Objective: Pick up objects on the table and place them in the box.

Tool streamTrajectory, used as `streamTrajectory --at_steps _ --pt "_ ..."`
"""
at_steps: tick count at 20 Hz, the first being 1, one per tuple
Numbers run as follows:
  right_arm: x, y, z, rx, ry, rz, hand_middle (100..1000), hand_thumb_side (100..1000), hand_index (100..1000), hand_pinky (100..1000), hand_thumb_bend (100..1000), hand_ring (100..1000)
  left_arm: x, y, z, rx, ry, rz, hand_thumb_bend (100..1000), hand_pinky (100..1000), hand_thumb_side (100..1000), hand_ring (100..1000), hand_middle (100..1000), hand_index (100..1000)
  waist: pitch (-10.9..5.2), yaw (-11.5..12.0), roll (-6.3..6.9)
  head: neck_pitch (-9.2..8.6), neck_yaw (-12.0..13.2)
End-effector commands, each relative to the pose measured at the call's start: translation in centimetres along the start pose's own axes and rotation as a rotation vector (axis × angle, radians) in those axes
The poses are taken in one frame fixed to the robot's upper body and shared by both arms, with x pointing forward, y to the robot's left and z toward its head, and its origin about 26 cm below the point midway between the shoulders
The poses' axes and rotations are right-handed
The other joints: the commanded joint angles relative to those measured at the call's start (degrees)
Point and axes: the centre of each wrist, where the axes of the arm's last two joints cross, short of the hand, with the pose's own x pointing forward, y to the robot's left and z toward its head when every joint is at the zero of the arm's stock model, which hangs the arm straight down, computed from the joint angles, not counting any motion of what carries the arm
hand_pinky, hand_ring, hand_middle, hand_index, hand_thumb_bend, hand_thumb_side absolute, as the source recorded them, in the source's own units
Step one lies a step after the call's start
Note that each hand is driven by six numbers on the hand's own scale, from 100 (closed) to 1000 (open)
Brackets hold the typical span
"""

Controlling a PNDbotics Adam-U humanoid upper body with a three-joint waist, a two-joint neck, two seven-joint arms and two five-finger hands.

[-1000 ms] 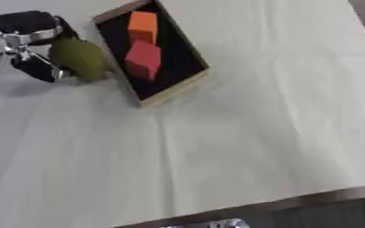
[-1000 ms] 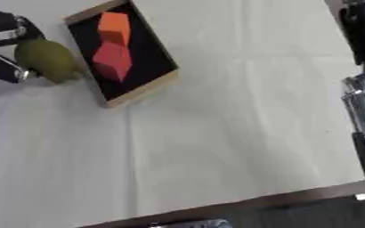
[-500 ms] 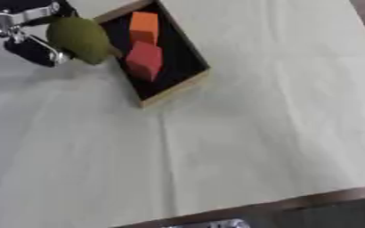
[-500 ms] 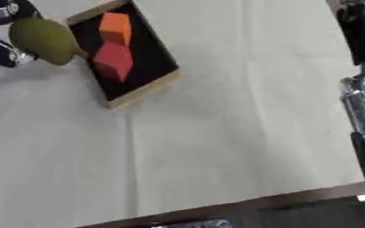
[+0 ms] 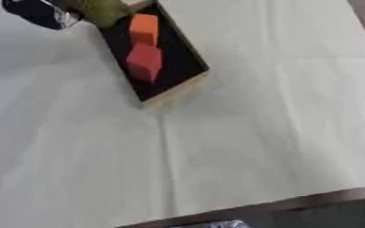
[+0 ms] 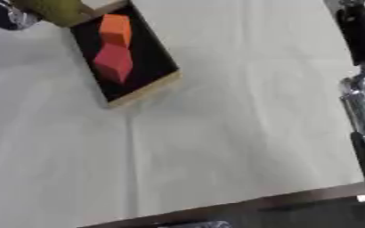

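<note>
**A:** Where is the green thing?

**B:** The olive-green round thing (image 5: 101, 8) is up at the far left corner of the box (image 5: 187, 85), over its rim. The left hand (image 5: 39, 12) is right beside it, on the side away from the box. It looks like the hand has it, but I cannot tell how the fingers sit.

**A:** How will it handle?

**B:** I think it is light and smooth, like a toy fruit. It could roll, so hold it round the fat middle.

**A:** What is in the box?

**B:** An orange block (image 5: 143, 29) and a red block (image 5: 144, 62), touching.

**A:** Do both eyes show the same?

**B:** Almost. Only the right eye shows the right arm (image 6: 363, 67), far off to the right of the box. I cannot make out its hand.
</note>
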Motion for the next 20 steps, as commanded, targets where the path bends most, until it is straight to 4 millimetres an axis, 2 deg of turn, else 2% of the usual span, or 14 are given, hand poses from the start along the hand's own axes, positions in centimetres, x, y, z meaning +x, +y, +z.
streamTrajectory --at_steps 1,5,11,12,13,14,15,20 --pt "0.6 -0.5 -0.7 0.005 -0.031 0.008 760 656 888 862 100 783 -0.4 0.5 -0.8 0.031 0.048 -0.014 105 703 100 594 540 685 -1.46 -0.22 0.02 -0.86 0.18" --pt "0.6 -0.3 -0.7 0.005 -0.032 0.001 759 657 888 862 100 783 -1.1 -0.8 -1.9 0.021 0.102 -0.031 127 705 100 600 546 690 -1.13 -0.54 0.25 -1.16 0.22" --pt "0.6 -0.3 -0.8 0.003 -0.033 -0.004 759 658 888 862 100 784 -2.1 -2.1 -2.5 0.020 0.138 0.000 142 703 100 599 545 693 -0.75 -0.67 0.30 -1.38 0.19" --pt "0.6 -0.2 -0.8 0.003 -0.033 -0.006 759 658 888 862 100 784 -2.1 -2.3 -2.6 0.017 0.136 0.004 191 711 100 609 557 707 -0.71 -0.70 0.26 -1.45 0.21" --pt "0.7 -0.2 -0.8 0.003 -0.033 -0.007 759 658 888 862 100 784 -2.0 -2.5 -2.7 0.012 0.132 0.008 201 712 100 611 560 711 -0.69 -0.74 0.22 -1.51 0.24" --pt "0.7 -0.2 -0.8 0.003 -0.033 -0.009 758 658 888 862 100 783 -2.0 -2.7 -2.9 0.007 0.126 0.013 265 731 100 632 584 733 -0.65 -0.80 0.16 -1.60 0.31" --pt "0.7 -0.2 -0.8 0.003 -0.033 -0.010 758 658 888 862 100 783 -1.9 -3.0 -3.1 0.001 0.122 0.014 273 733 100 635 586 735 -0.63 -0.86 0.12 -1.66 0.37" --pt "0.6 -0.1 -0.7 0.000 -0.029 -0.016 757 659 888 862 100 784 -1.7 -4.0 -3.7 0.014 0.129 0.020 255 731 106 638 596 746 -0.45 -1.21 0.02 -2.02 0.60"
